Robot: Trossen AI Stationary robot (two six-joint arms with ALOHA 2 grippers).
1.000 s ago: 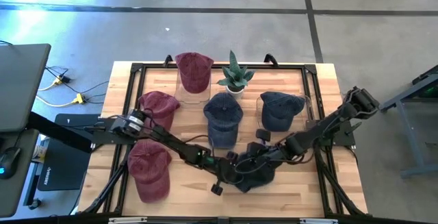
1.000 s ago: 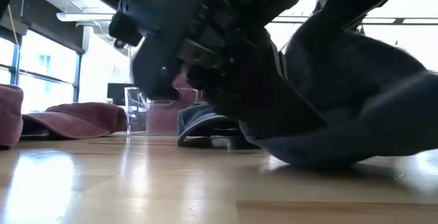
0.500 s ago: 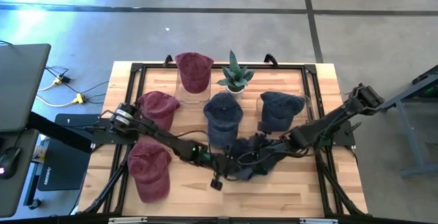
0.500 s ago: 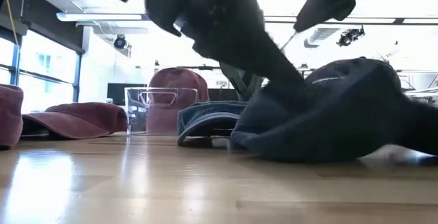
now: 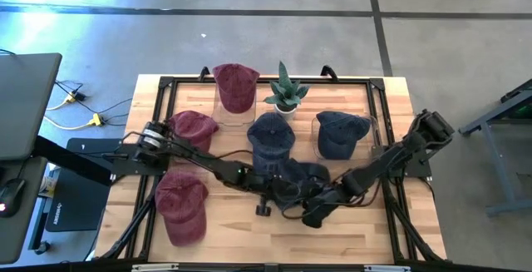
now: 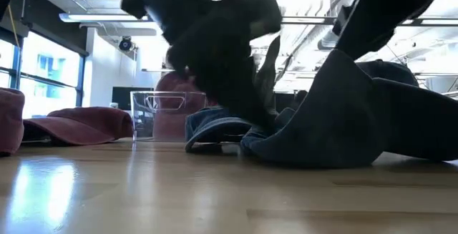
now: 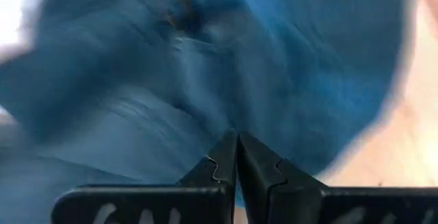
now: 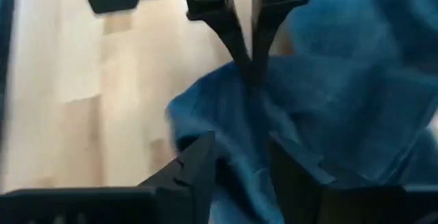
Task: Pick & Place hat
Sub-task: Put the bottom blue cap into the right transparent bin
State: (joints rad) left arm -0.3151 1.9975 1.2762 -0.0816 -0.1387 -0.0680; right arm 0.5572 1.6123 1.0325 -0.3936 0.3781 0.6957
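Having shifted toward the table's [image 5: 391, 222] middle, now lying beside another blue hat [image 5: 271, 143], pinched in the shut left gripper [image 7: 237, 157], right gripper [image 8: 241, 157] half-open around a fold, risking slipping.

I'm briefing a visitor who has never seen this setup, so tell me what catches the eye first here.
Both dark arms meet over a crumpled navy hat at the table's front centre: the left gripper has its jaws shut on the fabric, and the right gripper is open against it. Around them lie three maroon hats on the left, two more navy hats behind, and a small potted plant at the back.
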